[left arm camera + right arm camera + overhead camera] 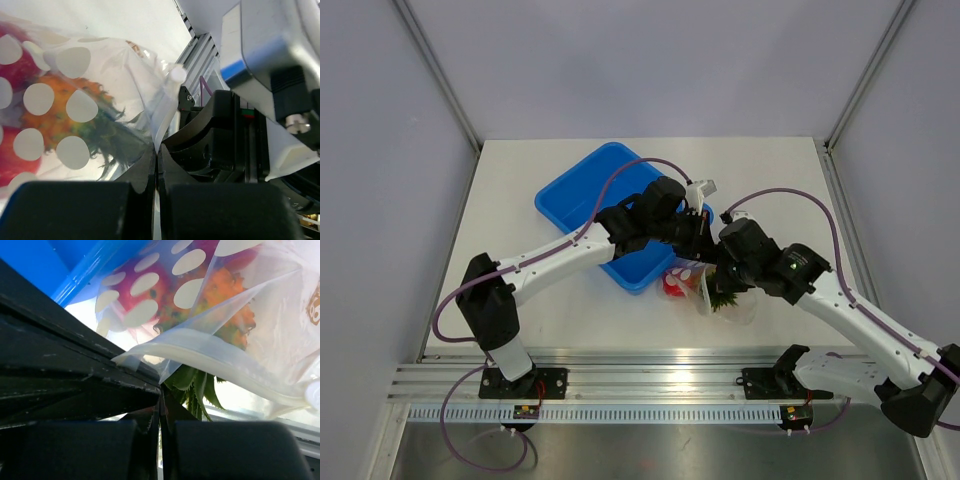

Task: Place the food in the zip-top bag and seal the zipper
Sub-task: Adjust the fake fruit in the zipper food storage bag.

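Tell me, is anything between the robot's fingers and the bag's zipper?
Nothing visible does. The left gripper and right gripper both pinch the zip-top bag at its mouth, by the zipper. The pineapple's leaves lie close to it; whether they cross it is unclear.

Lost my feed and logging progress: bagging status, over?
Left gripper, right gripper: jaws shut on zip-top bag edge. Pineapple and red fruit show through plastic; seal unclear. Blue tray alongside, not blocking.
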Tool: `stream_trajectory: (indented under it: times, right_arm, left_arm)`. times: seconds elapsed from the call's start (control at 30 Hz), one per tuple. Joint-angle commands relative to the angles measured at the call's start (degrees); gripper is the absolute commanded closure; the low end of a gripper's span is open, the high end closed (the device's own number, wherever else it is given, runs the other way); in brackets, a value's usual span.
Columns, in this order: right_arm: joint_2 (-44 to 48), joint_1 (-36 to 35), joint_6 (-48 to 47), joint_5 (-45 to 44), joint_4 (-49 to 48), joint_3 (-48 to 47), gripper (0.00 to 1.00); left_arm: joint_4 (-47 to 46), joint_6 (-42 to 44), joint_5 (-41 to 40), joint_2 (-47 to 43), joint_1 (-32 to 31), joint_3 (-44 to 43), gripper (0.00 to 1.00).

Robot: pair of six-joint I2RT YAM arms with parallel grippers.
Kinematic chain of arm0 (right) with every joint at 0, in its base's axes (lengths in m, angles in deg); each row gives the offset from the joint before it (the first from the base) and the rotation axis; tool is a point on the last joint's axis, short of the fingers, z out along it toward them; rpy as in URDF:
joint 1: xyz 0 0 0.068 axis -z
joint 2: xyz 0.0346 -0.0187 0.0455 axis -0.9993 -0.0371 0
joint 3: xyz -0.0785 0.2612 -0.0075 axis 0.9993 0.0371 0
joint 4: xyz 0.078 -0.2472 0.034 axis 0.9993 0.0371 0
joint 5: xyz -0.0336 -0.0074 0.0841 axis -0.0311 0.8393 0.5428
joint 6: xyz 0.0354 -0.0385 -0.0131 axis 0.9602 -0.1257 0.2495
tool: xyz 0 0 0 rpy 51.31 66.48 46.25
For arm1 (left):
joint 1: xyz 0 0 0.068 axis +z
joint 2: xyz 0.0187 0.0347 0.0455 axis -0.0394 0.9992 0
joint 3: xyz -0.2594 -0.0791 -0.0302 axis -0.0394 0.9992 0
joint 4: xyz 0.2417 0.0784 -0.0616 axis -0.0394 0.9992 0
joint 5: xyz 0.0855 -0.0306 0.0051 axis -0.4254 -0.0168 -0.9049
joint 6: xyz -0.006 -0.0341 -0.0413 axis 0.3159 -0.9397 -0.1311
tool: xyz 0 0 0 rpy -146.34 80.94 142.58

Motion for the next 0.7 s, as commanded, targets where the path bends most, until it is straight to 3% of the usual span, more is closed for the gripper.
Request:
stream_trajectory:
  times: [0.0, 0.23, 0.3, 0.33, 0.43, 0.67]
  right_arm:
    - [1.3, -0.37, 0.63, 0.69, -3.22, -0.29, 1.0]
    - [1.21, -0.37, -0.43, 0.7, 1.6, -1.87, 0.99]
    - [2.43, -0.37, -0.08, -1.84, 3.19, -3.1, 0.89]
    - [3.14, -0.37, 0.01, -2.55, 4.16, -3.36, 0.72]
    - [6.12, -0.37, 0.36, -4.31, 6.09, -5.12, 0.5]
    - [9.99, -0.29, 2.12, -5.63, 10.23, -6.18, 0.39]
  left_arm:
    - [-2.74, -0.73, 2.59, -1.63, -0.01, -2.85, 1.0]
    - [-2.92, -1.08, 2.86, -1.54, -0.01, -2.68, 1.0]
    - [-3.09, -0.99, 2.77, -1.63, -0.01, -2.59, 1.0]
    - [-3.09, -1.08, 2.77, -1.63, -0.01, -2.5, 1.0]
    - [-3.18, -1.17, 2.77, -1.54, -0.01, -2.33, 1.0]
    - [-3.62, -1.34, 2.68, -1.37, -0.01, -2.5, 1.0]
